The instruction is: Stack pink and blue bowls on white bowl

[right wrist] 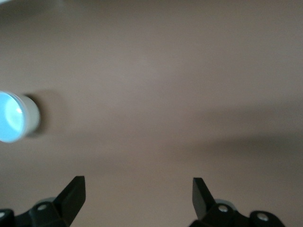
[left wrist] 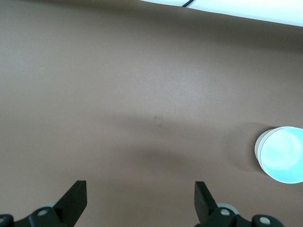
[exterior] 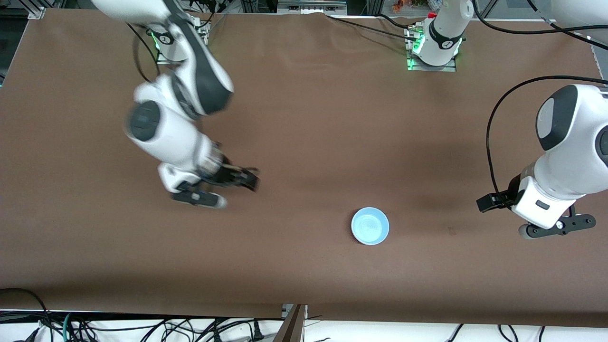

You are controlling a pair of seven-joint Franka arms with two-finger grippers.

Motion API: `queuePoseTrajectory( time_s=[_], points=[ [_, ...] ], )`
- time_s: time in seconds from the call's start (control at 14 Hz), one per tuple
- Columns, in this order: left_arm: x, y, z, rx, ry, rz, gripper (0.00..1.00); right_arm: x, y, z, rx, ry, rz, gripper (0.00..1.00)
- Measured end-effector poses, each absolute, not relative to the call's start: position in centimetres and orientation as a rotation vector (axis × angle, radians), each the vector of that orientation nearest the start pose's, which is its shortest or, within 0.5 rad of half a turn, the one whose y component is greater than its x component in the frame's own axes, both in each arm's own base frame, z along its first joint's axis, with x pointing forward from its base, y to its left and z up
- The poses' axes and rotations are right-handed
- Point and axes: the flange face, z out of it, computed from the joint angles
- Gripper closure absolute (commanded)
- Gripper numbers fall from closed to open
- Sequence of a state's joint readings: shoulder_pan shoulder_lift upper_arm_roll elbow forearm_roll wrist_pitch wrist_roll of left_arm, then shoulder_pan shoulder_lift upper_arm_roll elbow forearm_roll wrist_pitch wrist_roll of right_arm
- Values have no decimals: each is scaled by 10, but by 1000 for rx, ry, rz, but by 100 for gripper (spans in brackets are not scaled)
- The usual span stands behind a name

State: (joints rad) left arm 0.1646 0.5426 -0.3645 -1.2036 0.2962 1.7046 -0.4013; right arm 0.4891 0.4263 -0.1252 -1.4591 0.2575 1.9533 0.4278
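The blue bowl (exterior: 370, 226) sits on top of a stack on the brown surface (exterior: 304, 118), a white rim showing beneath it. Both grippers hang above bare surface with fingers spread wide, gripping nothing. The stack lies between the right gripper (right wrist: 137, 196) and the left gripper (left wrist: 141, 201), well apart from each.

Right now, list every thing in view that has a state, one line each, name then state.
blue bowl: upright on the table, top of a stack; a white rim shows beneath it in the left wrist view; no pink bowl can be made out.
left gripper: open, empty, over bare table toward the left arm's end.
right gripper: open, empty, over bare table toward the right arm's end.
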Motion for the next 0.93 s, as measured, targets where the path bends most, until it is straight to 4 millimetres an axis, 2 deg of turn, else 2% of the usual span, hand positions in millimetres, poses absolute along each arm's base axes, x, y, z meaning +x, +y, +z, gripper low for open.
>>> queuePoseTrajectory(
  time_s=[0.29, 0.43, 0.5, 0.64, 0.79, 0.93],
  points=[
    [706, -56, 483, -3070, -330, -17, 0, 593, 150, 534, -2998, 10, 173, 0],
    [706, -68, 486, -3153, -346, -11, 0, 568, 105, 565, -3056, -98, 169, 0],
    [707, -72, 487, -3198, -366, -12, 0, 555, 90, 579, -3079, -149, 166, 0],
    [708, -69, 488, -3242, -401, -6, 0, 533, 74, 603, -3111, -216, 156, 0],
    [709, -62, 488, -3243, -415, -7, 0, 526, 70, 615, -3114, -233, 133, 0],
    [709, -57, 488, -3246, -380, -11, 0, 526, 71, 616, -3116, -242, 127, 0]
  ],
)
